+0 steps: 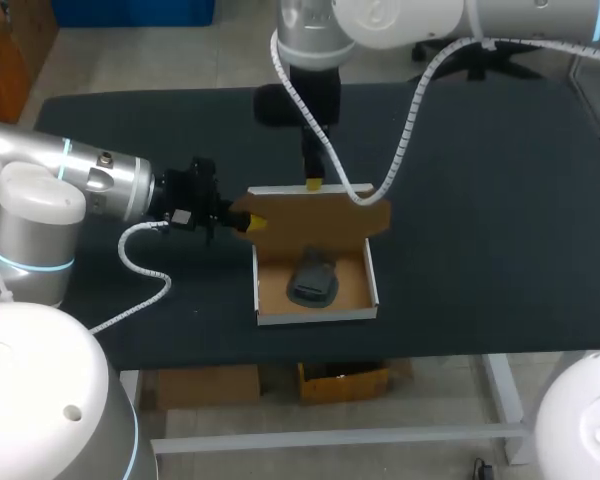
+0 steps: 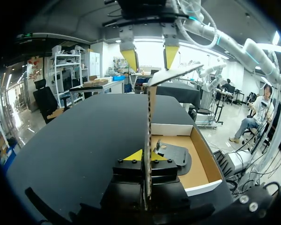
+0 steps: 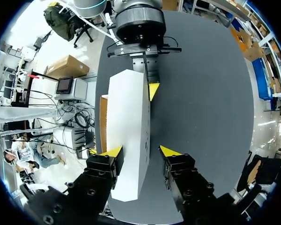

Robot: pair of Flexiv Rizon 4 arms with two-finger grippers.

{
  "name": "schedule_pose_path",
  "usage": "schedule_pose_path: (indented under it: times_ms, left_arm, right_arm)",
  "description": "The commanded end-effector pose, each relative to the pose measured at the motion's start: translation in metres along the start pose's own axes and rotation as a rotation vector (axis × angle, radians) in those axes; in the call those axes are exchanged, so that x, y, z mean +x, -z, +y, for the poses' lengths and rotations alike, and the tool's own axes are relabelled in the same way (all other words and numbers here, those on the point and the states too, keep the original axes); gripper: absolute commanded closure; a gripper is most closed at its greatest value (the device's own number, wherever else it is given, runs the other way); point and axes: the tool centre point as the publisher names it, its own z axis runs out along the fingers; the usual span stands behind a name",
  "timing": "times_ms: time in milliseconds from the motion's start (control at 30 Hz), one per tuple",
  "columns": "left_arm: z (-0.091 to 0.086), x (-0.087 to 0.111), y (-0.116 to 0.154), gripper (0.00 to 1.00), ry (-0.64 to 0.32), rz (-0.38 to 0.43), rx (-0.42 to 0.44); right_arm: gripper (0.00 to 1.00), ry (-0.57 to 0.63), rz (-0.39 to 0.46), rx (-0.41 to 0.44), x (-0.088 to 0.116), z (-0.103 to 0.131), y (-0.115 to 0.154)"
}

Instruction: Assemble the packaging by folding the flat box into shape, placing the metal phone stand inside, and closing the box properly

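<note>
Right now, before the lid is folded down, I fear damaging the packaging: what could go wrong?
The left pincer grips the upright lid by one side edge only, so pushing it down could crease the cardboard. The right pincer stands open astride the lid's top edge, so the lid might slip from it. The phone stand lies loose in the box; if it rises above the walls, the lid could jam.

Cardboard box (image 1: pixel 278 285) open, lid (image 1: pixel 320 212) upright; grey stand (image 1: pixel 313 280) inside.
</note>
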Motion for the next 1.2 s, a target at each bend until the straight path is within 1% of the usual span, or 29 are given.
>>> schedule_pose_path:
  times_ms: [33,1200]
  left_arm:
    - [0.001,-0.001,-0.001,1.0,0.0,-0.002,0.003]
    - [0.001,-0.001,-0.001,1.0,0.0,-0.002,0.003]
  right_arm:
    - [0.54,0.002,0.012,0.005,0.0,0.002,-0.006]
    - [0.51,-0.006,0.057,0.004,0.004,-0.003,-0.021]
